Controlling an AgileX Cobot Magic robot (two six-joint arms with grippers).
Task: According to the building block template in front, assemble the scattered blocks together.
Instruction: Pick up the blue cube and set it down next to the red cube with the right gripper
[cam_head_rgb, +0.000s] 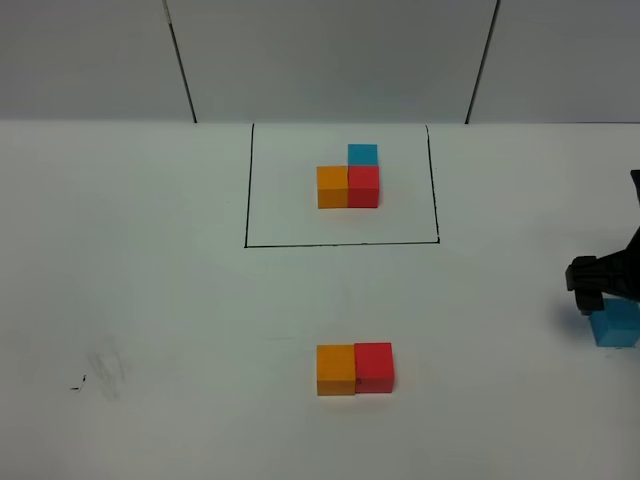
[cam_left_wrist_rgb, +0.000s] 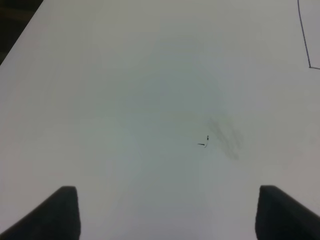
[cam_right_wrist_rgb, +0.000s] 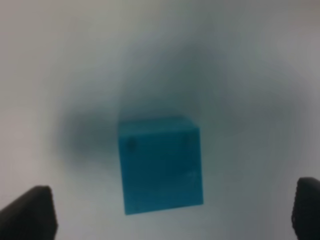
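White tabletop (cam_head_rgb: 150, 300) filled nearly every view, with pale grey wall panels (cam_head_rgb: 330, 60) behind its far edge. On the far half, inside a thin black drawn rectangle (cam_head_rgb: 340, 243), sat the building block template (cam_head_rgb: 348, 182): orange and red cubes side by side, with a blue one behind the red.

Nearer the camera, the loose orange cube (cam_head_rgb: 336, 370) and loose red cube (cam_head_rgb: 374, 367) stood touching, orange on the left, in the template's order. I judged that part of the build done. What was left was the loose blue cube (cam_head_rgb: 614, 326), well apart at the table's right, almost at the edge of the high view. It had yet to go behind the red one.

The right gripper (cam_right_wrist_rgb: 170, 220) hung directly over that blue cube with its jaws spread wide, its fingertips (cam_right_wrist_rgb: 30, 212) to either side of the cube and clear of it, grasping nothing. The left gripper (cam_left_wrist_rgb: 167, 215) was likewise spread and empty, over bare table near a faint grey smudge (cam_left_wrist_rgb: 225, 135) and a tiny pen mark (cam_left_wrist_rgb: 205, 141). The high camera did not show it.

Bare table lay between the blue cube and the joined pair, and the spot behind the red cube stood open, with free surface up to the rectangle's near line. The carry looked unobstructed. The tight part would likely be setting down beside the red cube without nudging it.
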